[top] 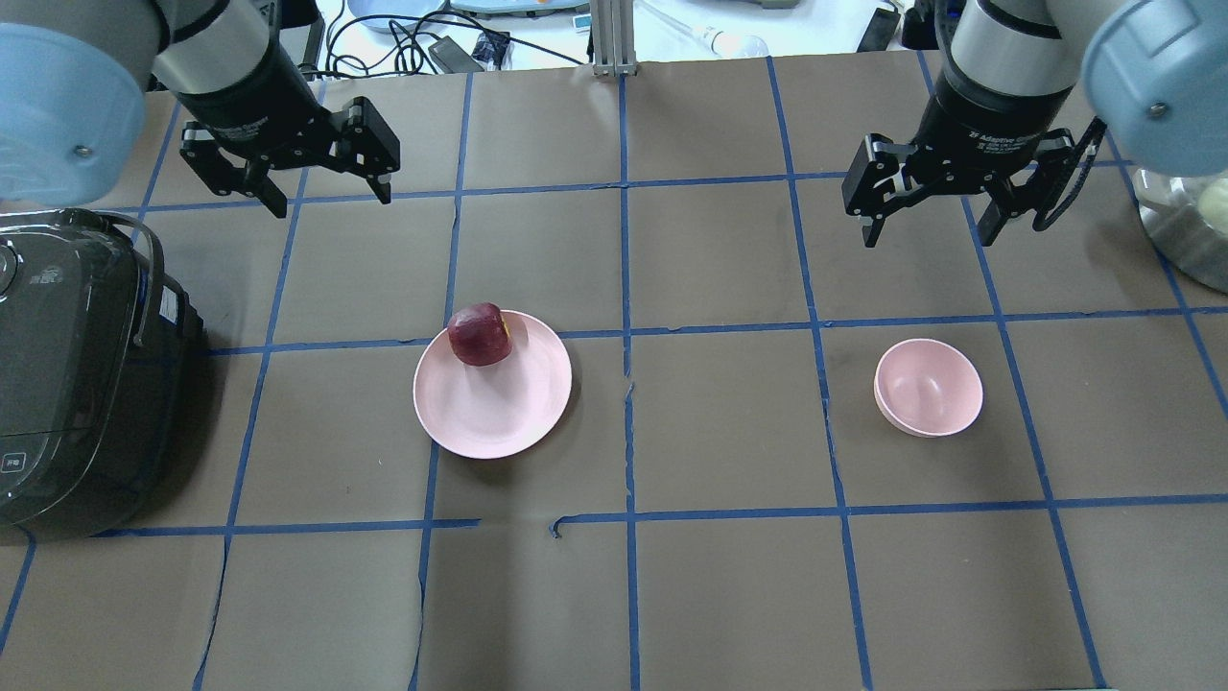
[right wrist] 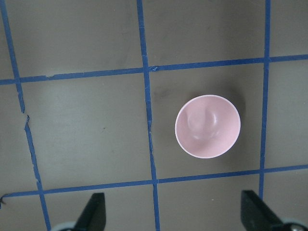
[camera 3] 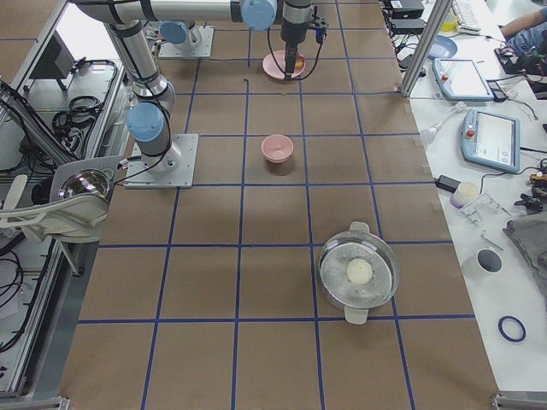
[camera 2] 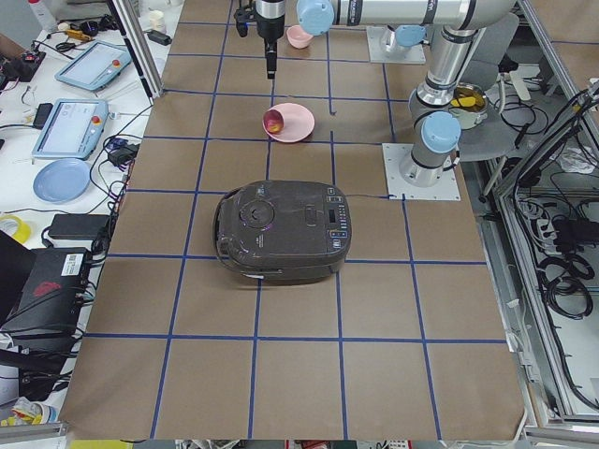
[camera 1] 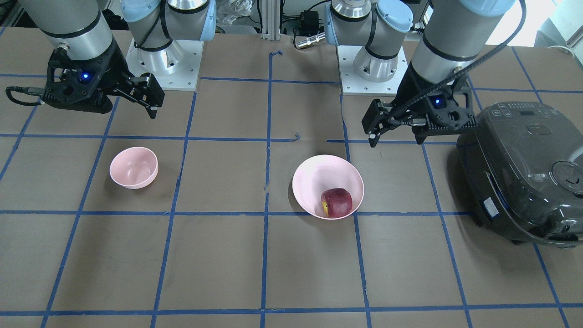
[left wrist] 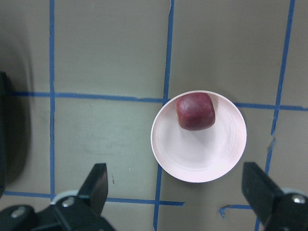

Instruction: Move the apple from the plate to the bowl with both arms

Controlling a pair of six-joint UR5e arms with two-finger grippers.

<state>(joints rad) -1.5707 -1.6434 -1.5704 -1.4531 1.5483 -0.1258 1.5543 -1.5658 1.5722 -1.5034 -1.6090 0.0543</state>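
The dark red apple [top: 480, 334] lies on the far rim side of the pale pink plate [top: 489, 403], its yellow patch showing in the front view [camera 1: 337, 202]. The small pink bowl [top: 928, 386] stands empty on the right side of the table. My left gripper [top: 333, 202] is open and empty, held above the table, to the left of the plate; its wrist view looks down on the apple [left wrist: 195, 111] and plate [left wrist: 202, 154]. My right gripper [top: 928, 235] is open and empty, held above the table just beyond the bowl [right wrist: 207, 126].
A dark rice cooker [top: 67, 365] sits at the table's left end, close to the left arm. A metal pot [camera 3: 359, 273] with a white ball in it stands at the right end. Blue tape lines grid the brown table.
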